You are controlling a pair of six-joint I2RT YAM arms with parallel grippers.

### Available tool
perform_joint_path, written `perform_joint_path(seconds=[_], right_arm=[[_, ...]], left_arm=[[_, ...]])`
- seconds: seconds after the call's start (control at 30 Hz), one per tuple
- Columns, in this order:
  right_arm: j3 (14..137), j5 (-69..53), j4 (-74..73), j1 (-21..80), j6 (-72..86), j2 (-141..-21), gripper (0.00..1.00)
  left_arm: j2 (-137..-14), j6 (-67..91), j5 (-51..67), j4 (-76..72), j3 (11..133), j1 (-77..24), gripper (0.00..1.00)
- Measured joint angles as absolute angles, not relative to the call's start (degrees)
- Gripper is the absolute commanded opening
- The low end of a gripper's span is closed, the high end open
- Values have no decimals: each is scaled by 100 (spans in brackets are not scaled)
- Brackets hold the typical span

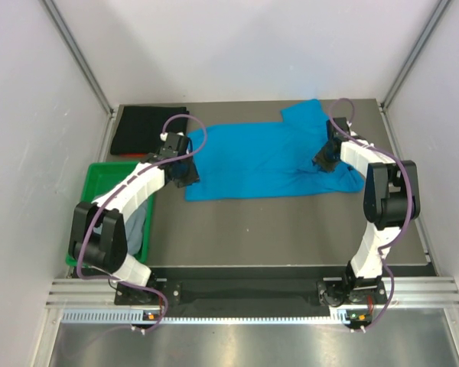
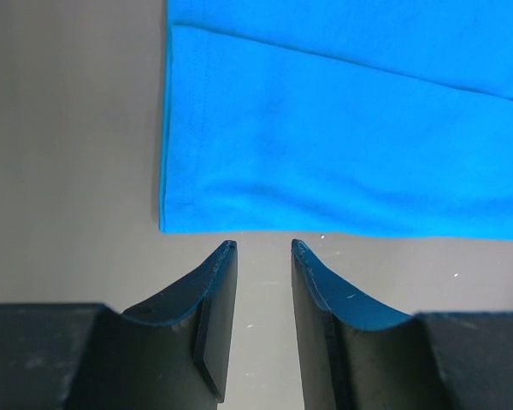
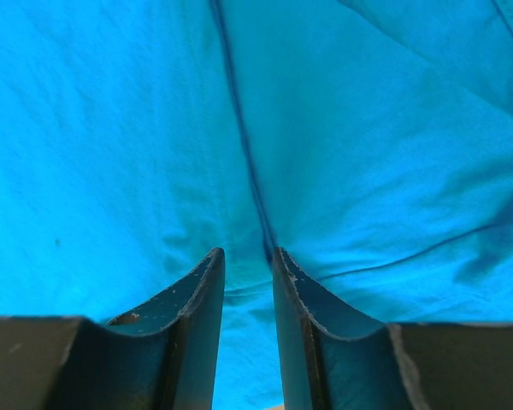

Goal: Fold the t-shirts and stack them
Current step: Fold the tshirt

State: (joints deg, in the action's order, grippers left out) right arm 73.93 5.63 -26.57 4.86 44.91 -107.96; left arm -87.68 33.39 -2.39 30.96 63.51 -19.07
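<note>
At the upper middle of the overhead frame: one shirt looks done, one is in hand, and more is left.

A black t-shirt (image 1: 147,128) lies folded in the upper-left corner of the surface (image 1: 291,229). The blue t-shirt (image 1: 252,160) is spread out, at most partly folded. The grey cloth (image 1: 138,225) in the green bin (image 1: 99,172) at left looks unstarted. The left claw (image 2: 263,245), narrowly parted and empty, sits just short of the blue hem's corner. The right claw (image 3: 248,252) is over the shirt's right side, jaws nearly together at a seam; I cannot tell whether it pinches cloth.
</note>
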Motion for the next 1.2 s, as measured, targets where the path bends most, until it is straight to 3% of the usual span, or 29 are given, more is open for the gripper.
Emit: perform_joint_path(seconds=[1.0, 1.2], right_arm=[[7391, 502, -2615, 489, 4657, -10938, 27], [7391, 504, -2578, 489, 4668, -10938, 2]], left_arm=[[-8866, 3345, -244, 3044, 6309, -1905, 37], [-8868, 3345, -244, 3046, 6309, -1905, 37]])
